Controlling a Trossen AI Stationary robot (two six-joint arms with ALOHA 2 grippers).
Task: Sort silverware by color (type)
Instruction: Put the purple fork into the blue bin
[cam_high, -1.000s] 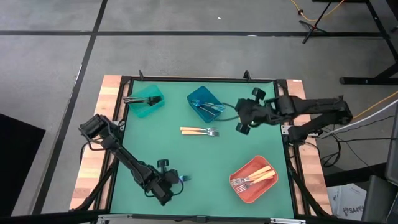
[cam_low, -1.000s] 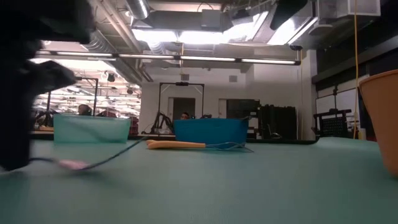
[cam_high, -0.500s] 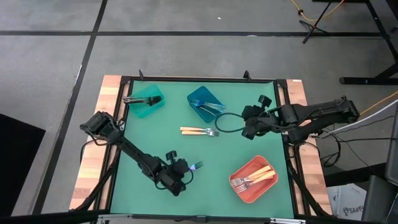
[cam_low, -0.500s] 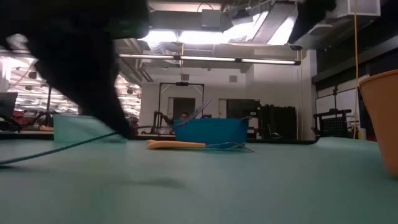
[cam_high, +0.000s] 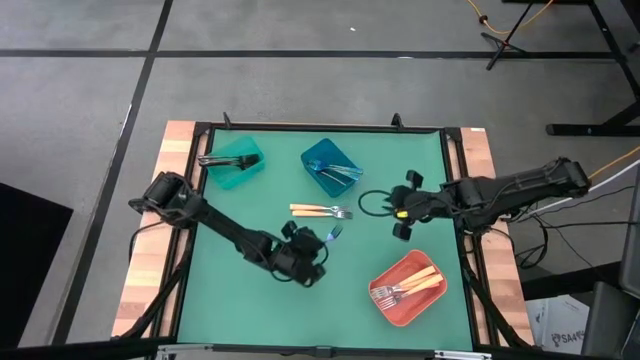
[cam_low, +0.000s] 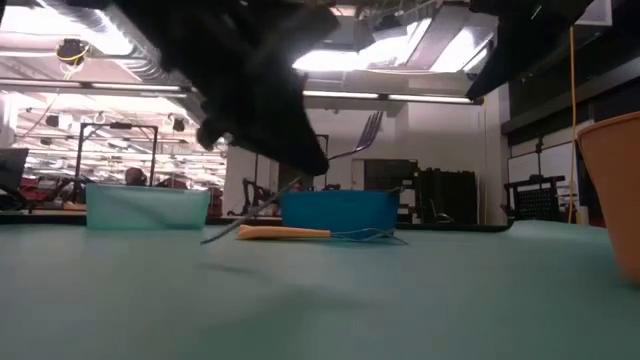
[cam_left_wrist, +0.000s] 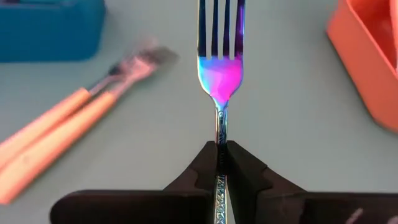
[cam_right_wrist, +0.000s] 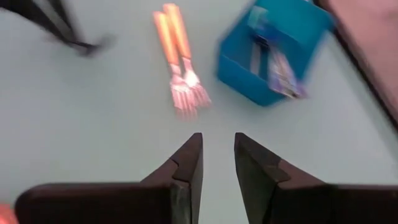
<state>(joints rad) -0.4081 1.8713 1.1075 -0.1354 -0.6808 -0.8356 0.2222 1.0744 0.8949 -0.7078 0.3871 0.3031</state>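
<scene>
High view: the left gripper (cam_high: 322, 243) is seen just below the two gold-handled forks (cam_high: 320, 211) lying on the green mat (cam_high: 250, 300), which serve as the landmark. An iridescent fork (cam_left_wrist: 221, 62) is clamped by its handle between the left fingers (cam_left_wrist: 202, 163), lifted clear of the mat with its tines pointing away from the gripper. The blue bin (cam_high: 330, 166), holding more iridescent forks, is placed just above the gold-handled pair, and the teal bin (cam_high: 234, 163), with dark forks in it, is set up and to the left of them. The coral bin (cam_high: 410, 287), with gold-handled forks inside, is found well below and to the right. The right gripper (cam_high: 400, 213) is held just right of the pair, its fingers (cam_right_wrist: 186, 168) parted with nothing between them.
</scene>
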